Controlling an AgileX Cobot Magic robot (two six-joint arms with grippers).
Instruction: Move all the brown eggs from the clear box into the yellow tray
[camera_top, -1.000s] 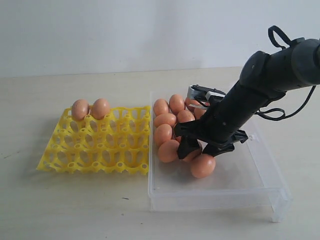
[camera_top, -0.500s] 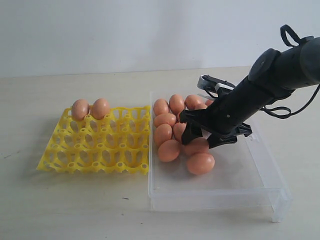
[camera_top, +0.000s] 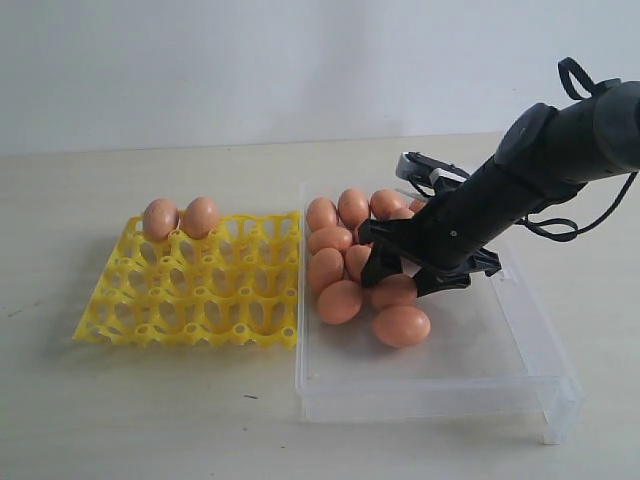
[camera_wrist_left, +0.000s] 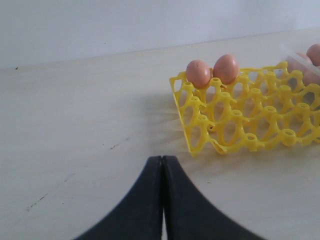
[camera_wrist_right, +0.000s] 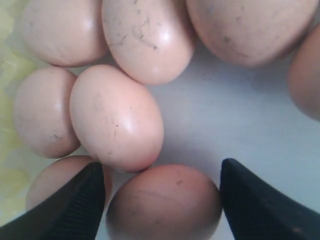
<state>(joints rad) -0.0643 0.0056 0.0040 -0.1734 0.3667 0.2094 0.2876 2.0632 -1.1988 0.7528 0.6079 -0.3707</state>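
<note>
1. Fingers (camera_wrist_right: 260, 205) of the right gripper (camera_top: 405, 283) stand spread wide, lowered into the egg cluster, one on each side of a single egg (camera_wrist_right: 165, 205). They straddle it without having closed on it. The fingers (camera_wrist_left: 145, 200) of the left gripper (camera_wrist_left: 162, 161) are pressed together with nothing between them, well above bare table short of the tray.
2. The table (camera_top: 150, 400) is a pale, light-wood surface that carries everything.
3. The clear box (camera_top: 500, 350) lies on the right side of the table in the exterior view. Its left wall sits just beside the tray's right edge, and its right half is bare.
4. The yellow tray (camera_top: 190, 300) lies flat on the left, with most of its cells unfilled.
5. The brown eggs (camera_top: 340, 300) sit mostly in the box, bunched against its left and far side and touching one another. The right arm hides some of them.
6. One egg (camera_top: 400, 325) lies at the near edge of the cluster, just in front of the straddled one.
7. Two more eggs (camera_top: 160, 218) (camera_top: 201, 216) sit side by side in the tray's far row at its far-left corner.
</note>
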